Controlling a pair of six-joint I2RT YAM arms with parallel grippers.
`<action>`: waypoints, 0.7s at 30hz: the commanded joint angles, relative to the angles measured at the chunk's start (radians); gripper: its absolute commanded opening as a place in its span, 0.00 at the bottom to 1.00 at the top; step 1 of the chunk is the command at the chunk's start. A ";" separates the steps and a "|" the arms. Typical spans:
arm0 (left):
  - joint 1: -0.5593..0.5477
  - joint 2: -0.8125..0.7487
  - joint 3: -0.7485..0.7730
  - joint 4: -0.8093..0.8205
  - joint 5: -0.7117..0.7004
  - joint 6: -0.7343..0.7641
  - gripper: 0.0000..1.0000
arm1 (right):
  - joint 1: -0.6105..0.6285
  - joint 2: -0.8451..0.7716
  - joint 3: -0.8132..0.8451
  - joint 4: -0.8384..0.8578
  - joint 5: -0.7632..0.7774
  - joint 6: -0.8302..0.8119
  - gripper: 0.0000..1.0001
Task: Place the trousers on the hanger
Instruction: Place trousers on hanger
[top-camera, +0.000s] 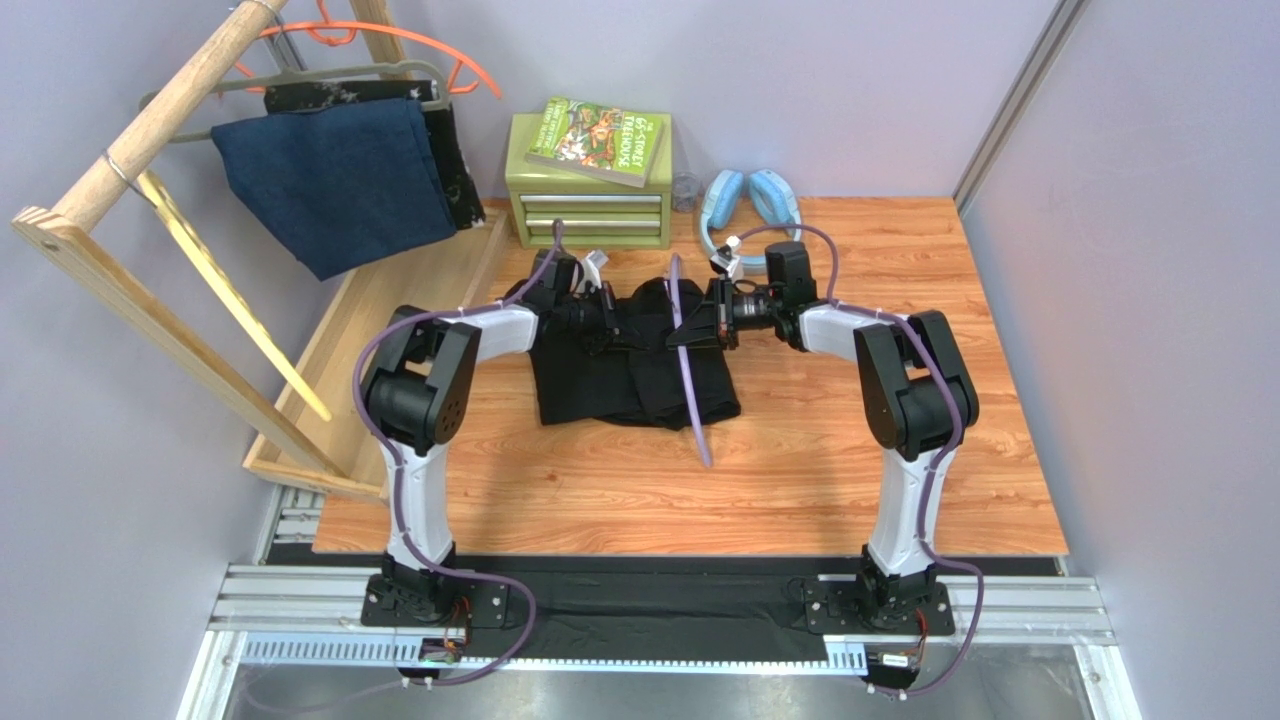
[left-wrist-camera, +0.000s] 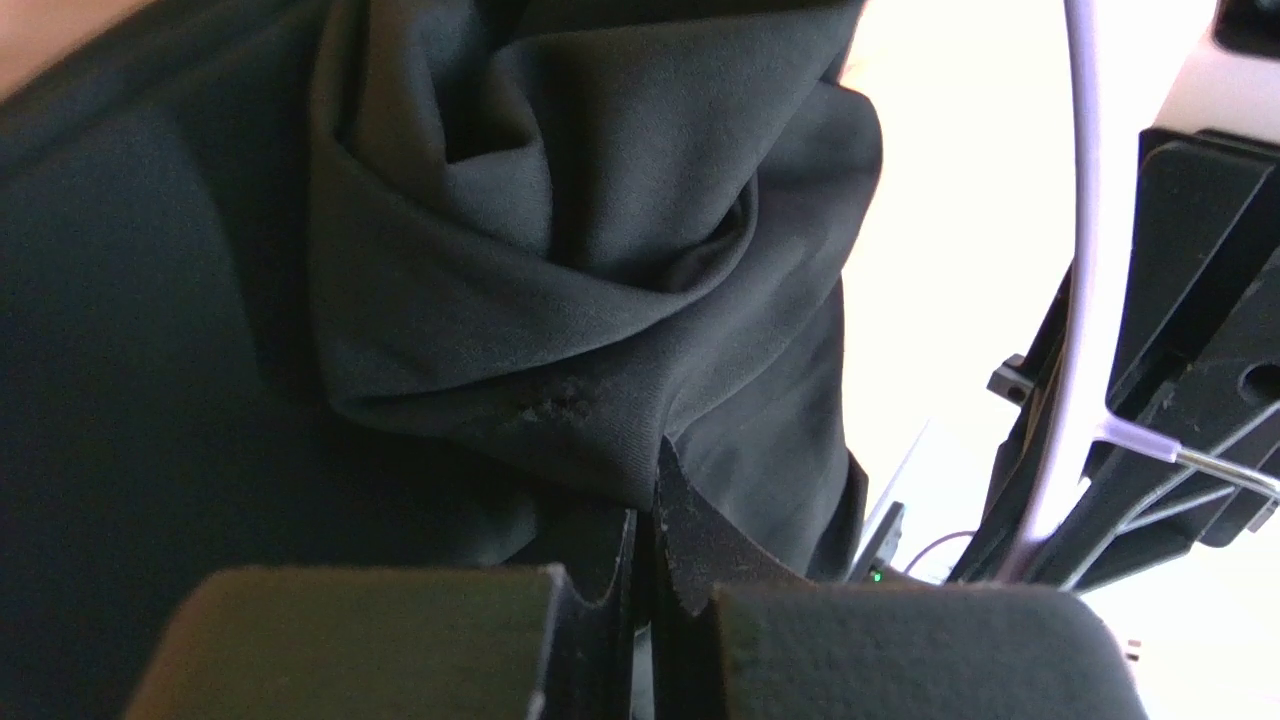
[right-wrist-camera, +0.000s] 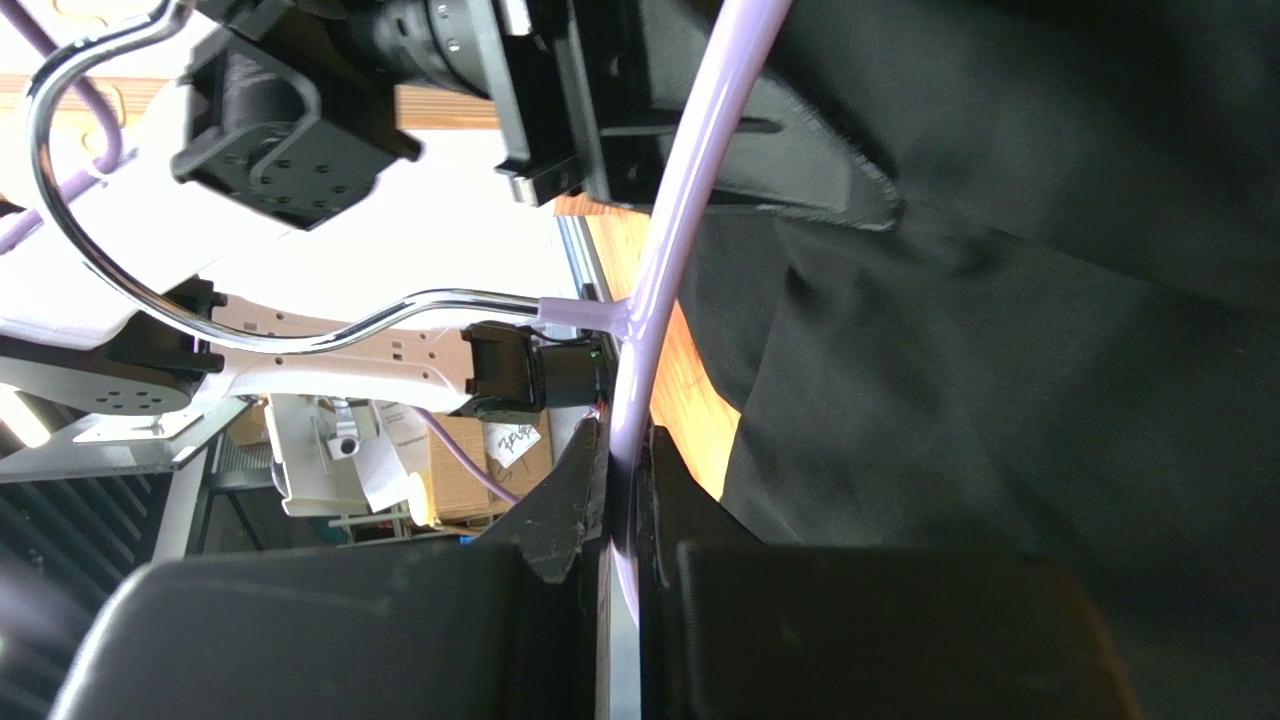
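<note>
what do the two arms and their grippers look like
Both the left arm and right arm have white tube links between bulky black joint housings, on black base plates. A pale purple cable loops loosely along each. The left gripper and right gripper have dark, matte, foam-like fingers with jagged inner tips.

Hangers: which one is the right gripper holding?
The lavender hanger, clamped in the right gripper over the black trousers. The orange hanger hangs on the wooden rack at back left.
</note>
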 joint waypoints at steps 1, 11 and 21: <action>-0.004 -0.140 0.095 -0.224 0.022 0.108 0.00 | -0.003 -0.017 0.043 0.087 -0.013 0.041 0.00; 0.059 -0.271 0.210 -0.717 -0.038 0.217 0.00 | 0.010 0.018 -0.017 0.574 0.005 0.450 0.00; 0.225 -0.216 0.175 -0.886 -0.176 0.405 0.00 | 0.040 0.175 -0.006 0.589 0.057 0.432 0.00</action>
